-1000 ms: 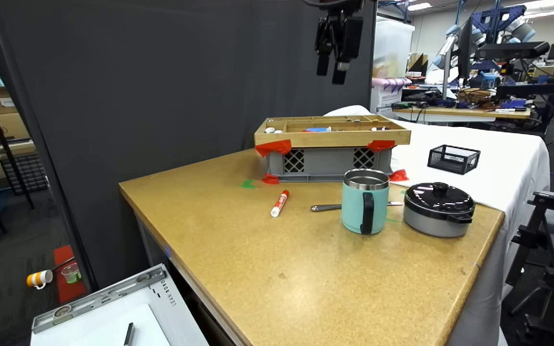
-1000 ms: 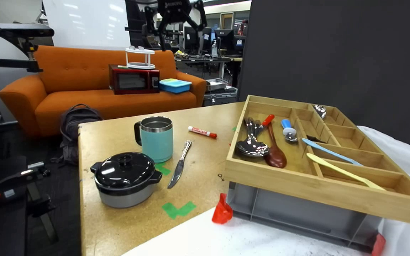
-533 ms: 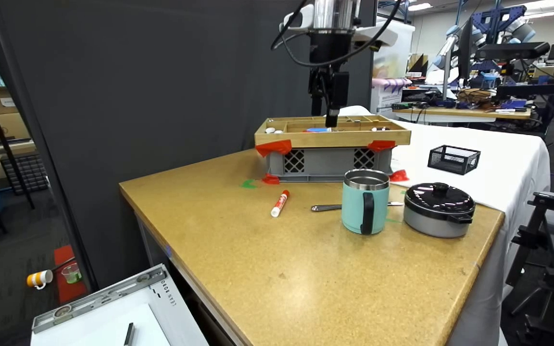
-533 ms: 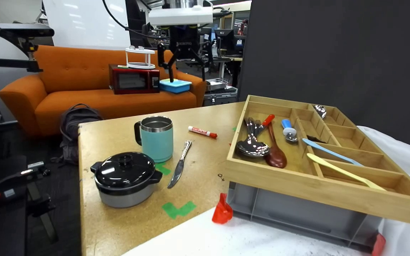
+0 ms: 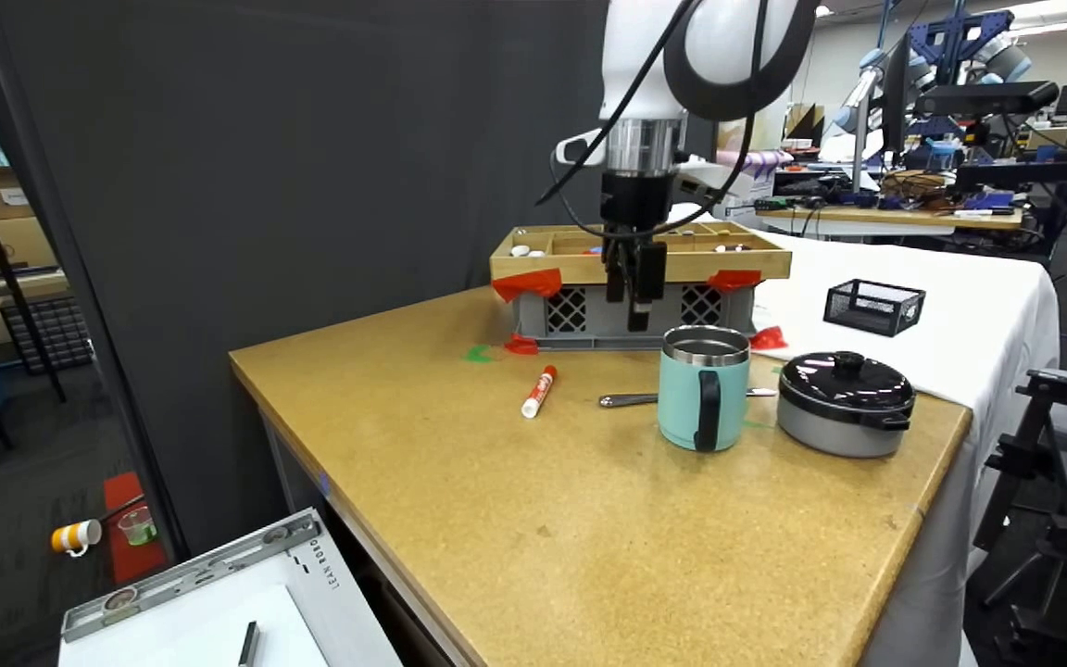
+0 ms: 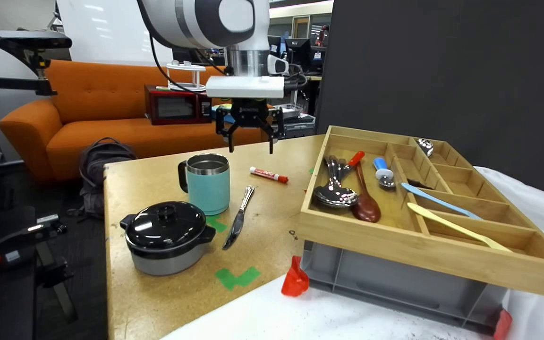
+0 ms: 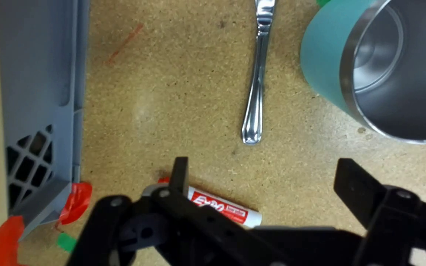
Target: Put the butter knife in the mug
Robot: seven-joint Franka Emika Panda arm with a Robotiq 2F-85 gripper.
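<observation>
1 butter knife (image 7: pixel 259 74), shiny silver.

White arm (image 6: pixel 262 30) with dark grey band (image 6: pixel 210 21), silver wrist (image 6: pixel 248 62), looping black cable (image 5: pixel 621 108), black claw (image 6: pixel 251 148) with grey screws (image 7: pixel 164 193).

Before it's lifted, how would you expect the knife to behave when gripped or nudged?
The knife looks like metal, so it should stay stiff. Its shiny handle may slip or pivot between the fingers. Lying flat on the table, it probably won't roll if nudged.
</observation>
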